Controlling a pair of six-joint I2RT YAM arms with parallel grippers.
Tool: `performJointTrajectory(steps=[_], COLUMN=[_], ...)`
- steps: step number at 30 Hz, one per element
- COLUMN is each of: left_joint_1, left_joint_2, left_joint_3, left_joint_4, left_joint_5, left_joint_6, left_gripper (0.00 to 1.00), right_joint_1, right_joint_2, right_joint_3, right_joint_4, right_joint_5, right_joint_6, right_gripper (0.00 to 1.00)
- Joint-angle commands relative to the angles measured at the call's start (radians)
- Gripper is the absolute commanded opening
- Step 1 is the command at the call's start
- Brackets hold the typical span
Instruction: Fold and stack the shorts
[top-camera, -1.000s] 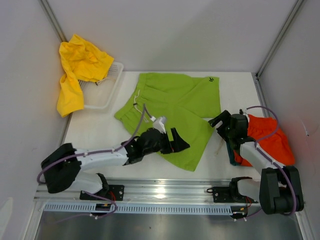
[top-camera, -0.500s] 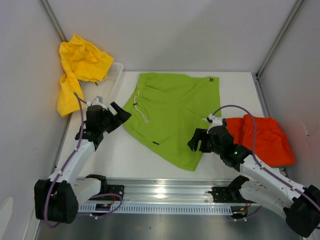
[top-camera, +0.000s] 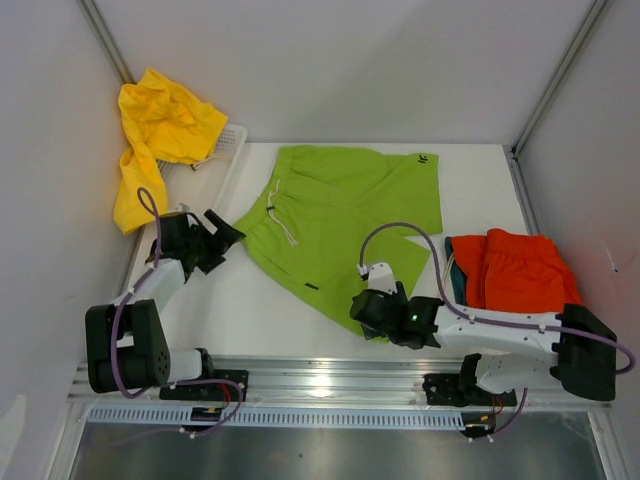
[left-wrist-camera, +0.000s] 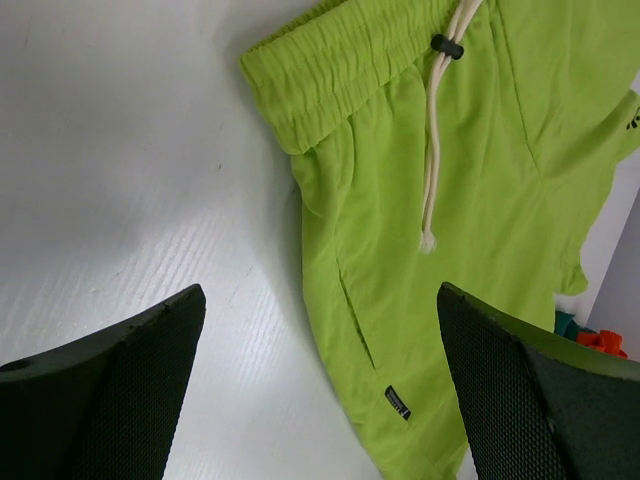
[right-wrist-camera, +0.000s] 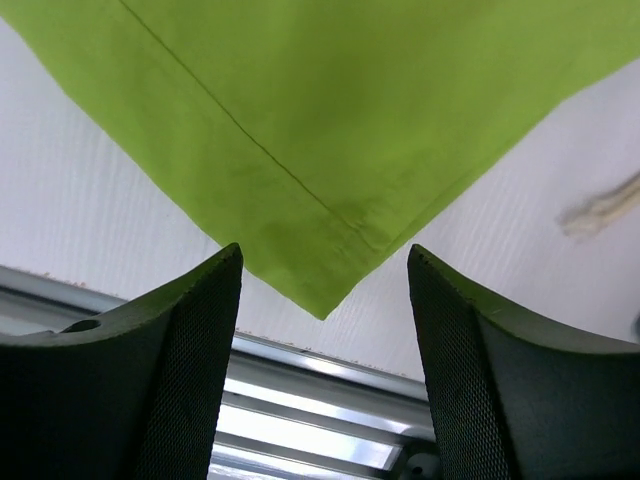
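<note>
Lime green shorts (top-camera: 345, 215) lie flat mid-table, long axis running far-left to near-right, where the right gripper (top-camera: 362, 308), jaws apart, is poised over the near hem corner (right-wrist-camera: 322, 300), while the left gripper (top-camera: 220, 238), likewise spread, sits left of the waistband (left-wrist-camera: 340, 60).

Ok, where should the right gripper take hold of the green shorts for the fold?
Take the near hem corner of the green shorts. It lies flat on the table, tapering to a point toward the rail, and the open right gripper hangs over it with a finger on each side. Coming straight down and pinching just inside the stitched hem looks best.
</note>
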Motion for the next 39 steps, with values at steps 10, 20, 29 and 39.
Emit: performJointTrajectory(steps=[10, 20, 29, 39], left_joint_1=[0.007, 0.007, 0.009, 0.007], left_joint_2=[0.065, 0.095, 0.11, 0.113], left_joint_3=[0.05, 0.042, 0.052, 0.056], left_joint_4=[0.093, 0.144, 0.153, 0.153], left_joint_5=[0.022, 0.037, 0.038, 0.038], left_joint_6=[-0.017, -0.021, -0.024, -0.024], left_gripper=[0.99, 0.99, 0.99, 0.99], right_joint_1=[0.266, 0.186, 0.177, 0.22], right_joint_2=[0.267, 0.364, 0.418, 0.36], right_joint_3=[0.138, 0.158, 0.157, 0.126], right_joint_4=[-0.222, -0.126, -0.09, -0.086], right_joint_5=[0.282, 0.172, 0.059, 0.018], right_joint_6=[0.195, 0.022, -0.029, 0.004], right_gripper=[0.67, 0.63, 0.42, 0.56])
